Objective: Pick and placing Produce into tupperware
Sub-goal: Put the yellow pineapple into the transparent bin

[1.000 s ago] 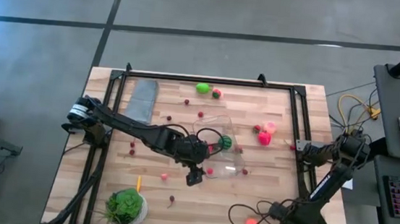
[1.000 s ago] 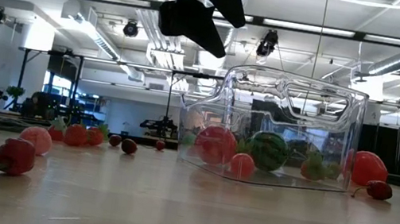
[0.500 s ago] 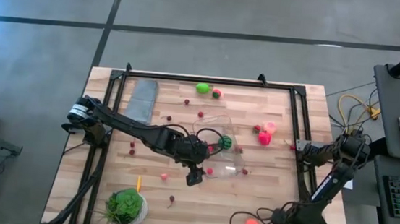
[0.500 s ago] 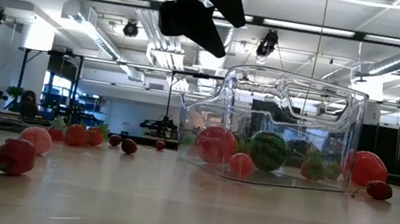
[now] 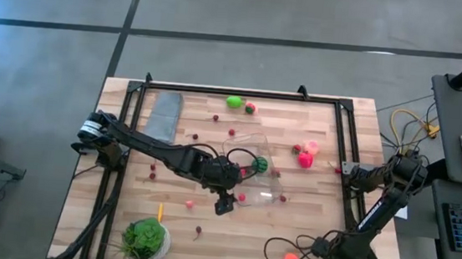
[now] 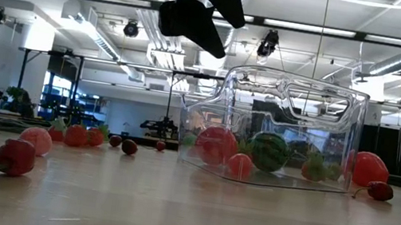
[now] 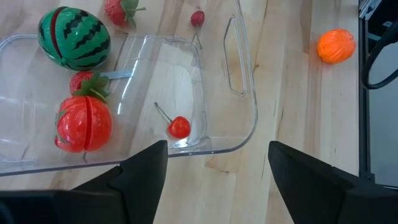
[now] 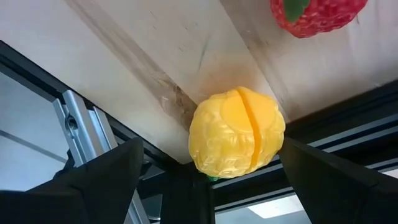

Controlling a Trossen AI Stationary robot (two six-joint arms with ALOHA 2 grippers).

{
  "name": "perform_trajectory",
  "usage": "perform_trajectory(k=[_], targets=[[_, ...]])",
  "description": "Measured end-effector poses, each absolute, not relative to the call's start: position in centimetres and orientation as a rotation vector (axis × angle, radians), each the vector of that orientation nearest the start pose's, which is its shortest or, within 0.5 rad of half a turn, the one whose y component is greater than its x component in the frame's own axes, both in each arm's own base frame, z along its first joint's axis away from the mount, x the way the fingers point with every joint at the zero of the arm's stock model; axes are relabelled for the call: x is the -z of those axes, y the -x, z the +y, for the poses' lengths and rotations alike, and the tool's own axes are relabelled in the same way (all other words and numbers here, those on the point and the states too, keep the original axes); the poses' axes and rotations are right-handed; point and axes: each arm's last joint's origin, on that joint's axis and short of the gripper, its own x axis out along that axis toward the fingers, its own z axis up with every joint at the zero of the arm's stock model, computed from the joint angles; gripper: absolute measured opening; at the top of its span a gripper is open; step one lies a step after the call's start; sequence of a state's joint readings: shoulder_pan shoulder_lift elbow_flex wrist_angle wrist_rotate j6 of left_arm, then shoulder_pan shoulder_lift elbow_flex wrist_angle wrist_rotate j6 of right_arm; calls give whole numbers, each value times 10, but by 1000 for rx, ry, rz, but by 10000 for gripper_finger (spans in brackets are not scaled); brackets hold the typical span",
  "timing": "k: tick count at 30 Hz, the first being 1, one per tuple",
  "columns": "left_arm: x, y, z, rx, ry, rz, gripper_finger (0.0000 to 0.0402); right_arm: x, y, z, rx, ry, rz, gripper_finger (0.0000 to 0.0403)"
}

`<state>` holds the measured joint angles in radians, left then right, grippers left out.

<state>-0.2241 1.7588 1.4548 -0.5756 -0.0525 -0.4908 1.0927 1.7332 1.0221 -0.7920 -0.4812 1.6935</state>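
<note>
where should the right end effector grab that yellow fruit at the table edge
Take the yellow fruit across its round middle, one finger on each side of the seam. The right end effector, open, already faces it. Probably come from the table side, since it sits against the frame at the table's edge.

Tub [image 7: 245, 118]: clear. Melon [image 7: 74, 38]: green, dark stripes. Tomato [image 7: 84, 123]: red, green top. Cherry [image 7: 180, 127]: red. Orange [image 7: 336, 46]: orange. Yellow fruit [image 8: 237, 132]: yellow. Cloth [image 5: 164, 114]: grey. Worktop [image 5: 316, 212]: pale wood. Arms: dark.
</note>
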Motion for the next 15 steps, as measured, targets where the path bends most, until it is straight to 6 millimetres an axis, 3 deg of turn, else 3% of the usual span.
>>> perform_trajectory(k=[10, 15], targets=[[-272, -373, -84, -58, 335, 899, 264, -159, -132, 282, 199, -717, 1954, 366], [-272, -373, -84, -58, 334, 900, 264, -160, -132, 280, 251, -730, 1950, 366]])
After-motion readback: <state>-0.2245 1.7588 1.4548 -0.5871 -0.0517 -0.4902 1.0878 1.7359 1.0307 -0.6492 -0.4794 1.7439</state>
